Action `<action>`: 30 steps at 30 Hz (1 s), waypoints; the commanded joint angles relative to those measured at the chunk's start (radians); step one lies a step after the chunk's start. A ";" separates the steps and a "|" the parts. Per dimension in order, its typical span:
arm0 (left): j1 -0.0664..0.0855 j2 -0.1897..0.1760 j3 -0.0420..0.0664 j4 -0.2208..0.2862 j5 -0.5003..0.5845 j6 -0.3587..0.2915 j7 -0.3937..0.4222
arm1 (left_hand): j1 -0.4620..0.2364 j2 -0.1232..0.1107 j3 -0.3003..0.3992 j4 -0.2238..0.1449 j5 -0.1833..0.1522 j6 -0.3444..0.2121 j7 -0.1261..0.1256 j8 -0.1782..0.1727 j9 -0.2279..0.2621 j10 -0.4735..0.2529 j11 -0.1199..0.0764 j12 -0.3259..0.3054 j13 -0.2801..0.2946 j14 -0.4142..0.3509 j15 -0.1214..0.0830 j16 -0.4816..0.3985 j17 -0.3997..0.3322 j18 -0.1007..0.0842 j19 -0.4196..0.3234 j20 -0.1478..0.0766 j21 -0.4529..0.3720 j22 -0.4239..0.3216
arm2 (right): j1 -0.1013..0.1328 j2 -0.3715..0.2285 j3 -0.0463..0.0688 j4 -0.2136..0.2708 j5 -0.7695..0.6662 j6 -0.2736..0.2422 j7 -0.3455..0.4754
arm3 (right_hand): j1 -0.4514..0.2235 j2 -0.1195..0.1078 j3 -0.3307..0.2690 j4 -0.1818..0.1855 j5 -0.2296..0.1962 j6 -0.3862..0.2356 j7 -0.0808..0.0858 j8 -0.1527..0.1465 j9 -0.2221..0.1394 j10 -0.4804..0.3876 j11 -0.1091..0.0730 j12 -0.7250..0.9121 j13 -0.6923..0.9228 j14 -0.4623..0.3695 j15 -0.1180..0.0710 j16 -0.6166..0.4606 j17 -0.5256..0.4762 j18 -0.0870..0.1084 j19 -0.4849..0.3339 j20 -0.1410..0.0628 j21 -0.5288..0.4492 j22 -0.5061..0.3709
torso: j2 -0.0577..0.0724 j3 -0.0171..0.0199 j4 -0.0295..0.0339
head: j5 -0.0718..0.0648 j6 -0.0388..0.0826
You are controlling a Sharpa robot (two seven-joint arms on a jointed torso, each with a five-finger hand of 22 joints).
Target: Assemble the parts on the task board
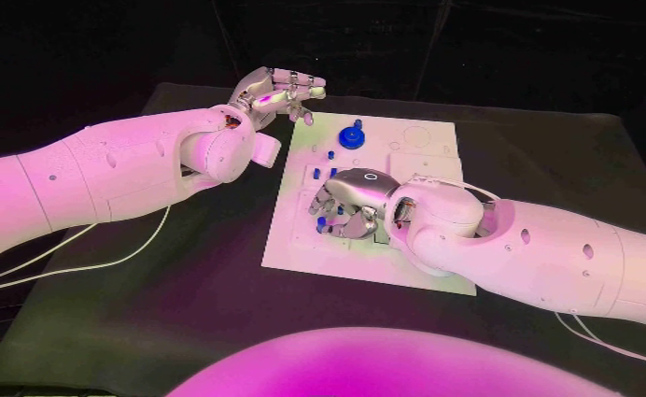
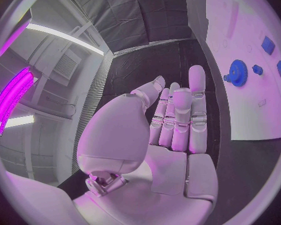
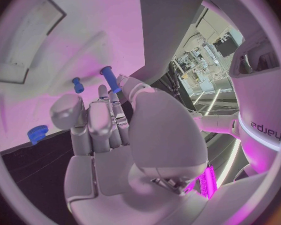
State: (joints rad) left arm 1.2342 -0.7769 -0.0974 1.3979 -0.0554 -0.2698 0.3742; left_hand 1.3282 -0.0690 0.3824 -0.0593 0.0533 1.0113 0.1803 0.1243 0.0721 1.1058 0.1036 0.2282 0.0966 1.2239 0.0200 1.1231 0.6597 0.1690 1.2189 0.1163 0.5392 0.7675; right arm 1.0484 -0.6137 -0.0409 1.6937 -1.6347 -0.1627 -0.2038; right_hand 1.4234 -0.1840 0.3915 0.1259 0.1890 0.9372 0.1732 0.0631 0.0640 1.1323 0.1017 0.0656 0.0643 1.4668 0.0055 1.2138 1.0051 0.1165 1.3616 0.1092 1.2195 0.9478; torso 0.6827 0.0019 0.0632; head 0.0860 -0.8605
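The white task board lies mid-table. A blue gear stands near the board's far edge, with small blue pieces closer in. My right hand is low over the board's left half with its fingers curled down. It holds nothing, with a blue peg near its thumb and fingertips. Another short blue peg stands just beyond it. My left hand hovers off the board's far-left corner, fingers stretched out and holding nothing.
The black table surrounds the board. White cables trail over its left side under my left arm. My right arm crosses the board's right edge.
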 commanded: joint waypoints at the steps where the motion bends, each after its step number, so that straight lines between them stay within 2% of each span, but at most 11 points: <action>1: 0.002 0.000 0.001 0.001 0.002 0.011 0.002 | 0.001 0.006 -0.002 -0.003 -0.002 -0.006 -0.003 0.006 -0.001 -0.009 0.001 0.007 0.001 -0.007 0.000 -0.002 -0.001 0.013 -0.004 0.001 -0.003 -0.001 | 0.001 -0.001 0.000 0.002 0.011 -0.032 0.012 | -0.010 -0.002 -0.005 0.000 -0.004 -0.010 -0.001 -0.003 -0.001 -0.006 0.002 0.003 0.001 0.006 0.005 0.003 -0.001 -0.002 -0.004 0.003 -0.006 -0.001 | 0.000 0.0000 -0.0004 | -0.001 0.000; 7: 0.002 0.000 0.001 0.001 0.002 0.012 0.001 | 0.001 0.006 -0.002 -0.003 -0.002 -0.006 -0.003 0.006 -0.001 -0.009 0.001 0.007 0.001 -0.007 0.000 -0.002 -0.001 0.013 -0.004 0.001 -0.003 -0.001 | 0.001 -0.007 0.000 0.004 0.012 -0.040 0.007 | -0.016 -0.003 -0.018 -0.001 -0.003 -0.022 -0.001 -0.001 0.000 -0.019 0.003 0.003 0.000 0.005 0.005 0.001 -0.004 0.001 -0.010 0.003 -0.015 -0.015 | 0.000 0.0003 0.0003 | -0.001 0.000; 10: 0.002 -0.001 0.001 0.001 0.002 0.012 0.001 | 0.001 0.006 -0.002 -0.003 -0.002 -0.006 -0.003 0.006 -0.001 -0.009 0.001 0.007 0.001 -0.007 0.000 -0.002 -0.001 0.013 -0.004 0.001 -0.003 -0.001 | 0.001 -0.015 0.000 0.009 0.013 -0.061 0.008 | -0.024 -0.003 -0.039 -0.001 -0.002 -0.032 0.001 0.000 0.001 -0.038 0.005 0.004 0.000 0.002 0.007 -0.005 -0.014 0.004 -0.018 0.004 -0.027 -0.034 | 0.000 0.0005 0.0000 | -0.002 0.002; 15: 0.002 -0.004 0.001 0.000 0.002 0.012 0.001 | 0.001 0.006 -0.002 -0.003 -0.002 -0.006 -0.003 0.006 -0.001 -0.009 0.001 0.007 0.001 -0.007 0.000 -0.002 -0.001 0.013 -0.004 0.001 -0.003 -0.001 | 0.001 -0.049 0.000 0.039 0.054 -0.123 0.021 | -0.039 -0.003 -0.084 0.002 0.012 -0.043 0.013 0.001 0.003 -0.067 0.015 0.012 0.001 -0.018 0.014 -0.046 -0.071 0.014 -0.045 0.008 -0.067 -0.092 | 0.000 0.0025 -0.0028 | -0.003 0.007; 18: 0.002 -0.006 0.001 -0.001 0.002 0.011 0.001 | 0.001 0.006 -0.002 -0.003 -0.002 -0.006 -0.003 0.006 -0.001 -0.009 0.001 0.007 0.001 -0.007 0.000 -0.002 -0.001 0.013 -0.004 0.001 -0.003 -0.001 | 0.002 -0.093 0.001 0.077 0.124 -0.172 0.037 | -0.049 -0.001 -0.117 0.007 0.020 -0.045 0.013 0.002 0.003 -0.065 0.015 0.025 0.003 -0.019 0.015 -0.047 -0.073 0.014 -0.045 0.010 -0.070 -0.094 | -0.001 0.0016 -0.0016 | -0.011 0.011; 19: 0.002 -0.007 0.001 -0.001 0.002 0.011 0.001 | 0.001 0.006 -0.002 -0.003 -0.002 -0.006 -0.003 0.006 -0.001 -0.009 0.001 0.007 0.001 -0.007 0.000 -0.002 -0.001 0.013 -0.004 0.001 -0.003 -0.001 | 0.004 -0.108 0.002 0.088 0.149 -0.184 0.041 | -0.053 0.001 -0.128 0.010 0.023 -0.045 0.014 0.002 0.003 -0.062 0.014 0.031 0.004 -0.018 0.015 -0.046 -0.073 0.014 -0.044 0.010 -0.070 -0.093 | -0.002 0.0004 -0.0019 | -0.013 0.014; 21: 0.002 -0.008 0.001 -0.002 0.002 0.011 0.000 | 0.001 0.006 -0.002 -0.003 -0.002 -0.006 -0.003 0.006 -0.001 -0.009 0.001 0.007 0.001 -0.007 0.000 -0.002 -0.001 0.013 -0.004 0.001 -0.003 -0.001 | 0.014 -0.145 0.004 0.114 0.219 -0.216 0.052 | -0.058 0.006 -0.148 0.016 0.027 -0.042 0.014 0.004 0.004 -0.053 0.013 0.044 0.005 -0.016 0.014 -0.045 -0.073 0.014 -0.042 0.011 -0.069 -0.092 | -0.003 -0.0001 -0.0035 | -0.016 0.018; 24: 0.002 -0.010 0.001 -0.003 0.002 0.011 0.000 | 0.001 0.006 -0.002 -0.003 -0.002 -0.006 -0.003 0.006 -0.001 -0.009 0.001 0.007 0.001 -0.007 0.000 -0.002 -0.001 0.013 -0.004 0.001 -0.003 -0.001 | 0.040 -0.201 0.007 0.144 0.295 -0.267 0.064 | -0.077 0.030 -0.169 0.036 0.037 -0.020 0.017 0.012 0.008 -0.008 0.010 0.077 0.013 -0.008 0.012 -0.030 -0.053 0.010 -0.031 0.010 -0.056 -0.071 | -0.001 0.0003 -0.0047 | -0.025 0.027; 25: 0.002 -0.011 0.001 -0.003 0.002 0.011 0.000 | 0.001 0.006 -0.002 -0.003 -0.002 -0.006 -0.003 0.006 -0.001 -0.009 0.001 0.007 0.001 -0.007 0.000 -0.002 -0.001 0.013 -0.004 0.001 -0.003 -0.001 | 0.049 -0.220 0.007 0.151 0.314 -0.280 0.064 | -0.082 0.038 -0.173 0.043 0.040 -0.011 0.014 0.016 0.009 0.010 0.006 0.089 0.016 0.000 0.010 -0.011 -0.026 0.006 -0.020 0.009 -0.041 -0.048 | -0.001 0.0001 -0.0058 | -0.026 0.028; 27: 0.002 -0.011 0.001 -0.002 0.002 0.011 0.000 | 0.001 0.006 -0.002 -0.003 -0.002 -0.006 -0.003 0.006 -0.001 -0.009 0.001 0.007 0.001 -0.007 0.000 -0.002 -0.001 0.013 -0.004 0.001 -0.003 -0.001 | 0.063 -0.254 0.008 0.160 0.361 -0.301 0.060 | -0.086 0.047 -0.181 0.053 0.039 0.008 0.005 0.023 0.011 0.046 -0.005 0.114 0.025 0.012 0.003 0.020 0.016 -0.001 -0.001 0.004 -0.012 -0.004 | -0.001 0.0000 -0.0039 | -0.034 0.031; 30: 0.002 -0.011 0.001 -0.001 0.002 0.011 0.000 | 0.001 0.006 -0.002 -0.003 -0.002 -0.006 -0.003 0.006 -0.001 -0.009 0.001 0.007 0.001 -0.007 0.000 -0.002 -0.001 0.013 -0.004 0.001 -0.003 -0.001 | 0.078 -0.301 0.009 0.166 0.445 -0.302 0.034 | -0.074 0.053 -0.186 0.052 0.038 0.024 -0.013 0.032 0.013 0.127 -0.027 0.169 0.053 0.027 -0.014 0.066 0.084 -0.013 0.028 -0.008 0.036 0.069 | -0.002 -0.0005 -0.0033 | -0.049 0.032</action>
State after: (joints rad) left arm 1.2341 -0.7876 -0.0975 1.3951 -0.0553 -0.2682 0.3713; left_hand 1.3282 -0.0690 0.3824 -0.0593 0.0533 1.0114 0.1803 0.1243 0.0721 1.1058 0.1036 0.2282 0.0964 1.2240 0.0200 1.1231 0.6599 0.1690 1.2189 0.1163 0.5392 0.7677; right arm 1.1234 -0.9085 -0.0323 1.8551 -1.3351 -0.4002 -0.1648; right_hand 1.3453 -0.1359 0.2084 0.1767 0.2268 0.9560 0.1588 0.0922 0.0759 1.2491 0.0788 0.2275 0.1137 1.4675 -0.0047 1.2741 1.0816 0.1166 1.3846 0.1017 1.2490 1.0073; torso 0.6811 0.0020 0.0592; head 0.0461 -0.8300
